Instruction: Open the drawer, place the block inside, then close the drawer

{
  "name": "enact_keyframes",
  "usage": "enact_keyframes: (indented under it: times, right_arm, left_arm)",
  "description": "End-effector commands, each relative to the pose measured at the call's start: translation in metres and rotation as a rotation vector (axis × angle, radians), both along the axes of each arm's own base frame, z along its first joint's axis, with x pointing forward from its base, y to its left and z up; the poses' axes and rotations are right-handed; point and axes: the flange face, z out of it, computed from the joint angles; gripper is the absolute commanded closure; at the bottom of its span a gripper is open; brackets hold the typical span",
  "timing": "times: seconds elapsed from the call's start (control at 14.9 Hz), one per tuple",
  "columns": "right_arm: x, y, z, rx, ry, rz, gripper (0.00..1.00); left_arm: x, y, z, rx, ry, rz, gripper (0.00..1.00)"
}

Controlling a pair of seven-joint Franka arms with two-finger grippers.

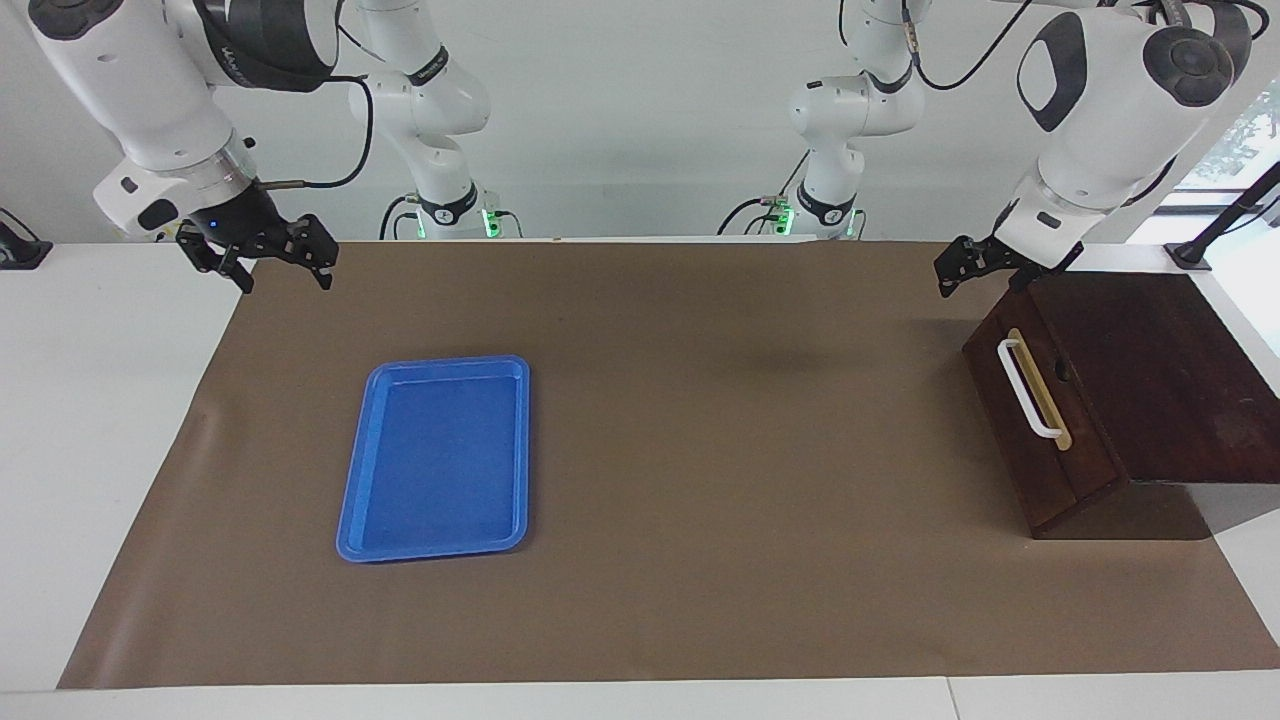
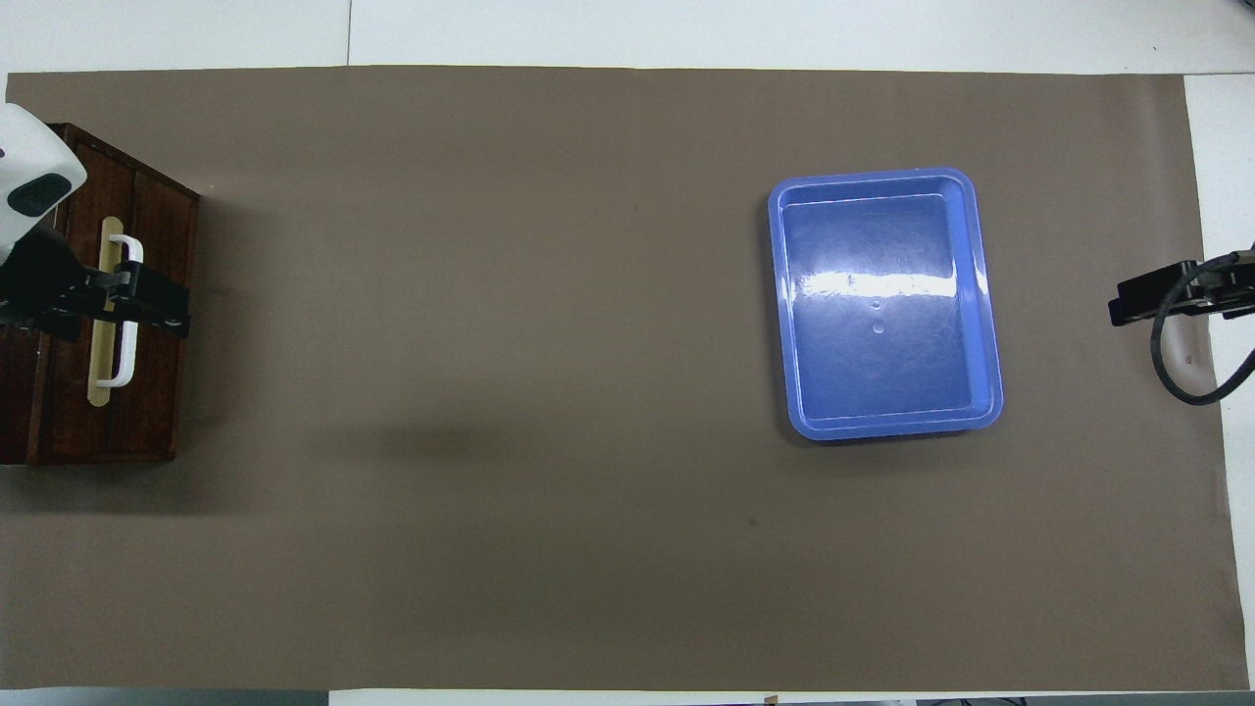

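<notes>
The drawer [image 1: 1040,420] sits shut in its box at the left arm's end of the table, its white handle [image 1: 1030,390] lying lengthwise along the front. The left gripper [image 1: 968,262] hangs open and empty above the middle of the drawer's front, so the handle lies below it. No block is visible. The right gripper [image 1: 268,258] waits open; a blue tray [image 1: 350,520] lies toward its end, well apart.

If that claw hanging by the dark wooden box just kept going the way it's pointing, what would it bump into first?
The left gripper hangs open above the drawer and points down, slanting toward the middle of the table. It would probably first meet the drawer's front near the white handle, or the brown mat just in front; depth is unclear.
</notes>
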Motion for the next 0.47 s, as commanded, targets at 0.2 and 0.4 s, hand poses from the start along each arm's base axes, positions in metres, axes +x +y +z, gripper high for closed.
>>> enact_keyframes:
  times: [0.2, 0.4]
  right_arm:
    - [-0.0045, -0.0056, 0.0030, -0.017, -0.003, 0.024, 0.00]
    - [-0.0047, -0.0072, 0.0030, -0.017, -0.002, 0.021, 0.00]
  left_arm:
    - [0.0059, -0.0002, 0.0054, -0.018, -0.031, -0.004, 0.00]
    - [0.0095, -0.0016, 0.0091, -0.030, -0.063, -0.007, 0.00]
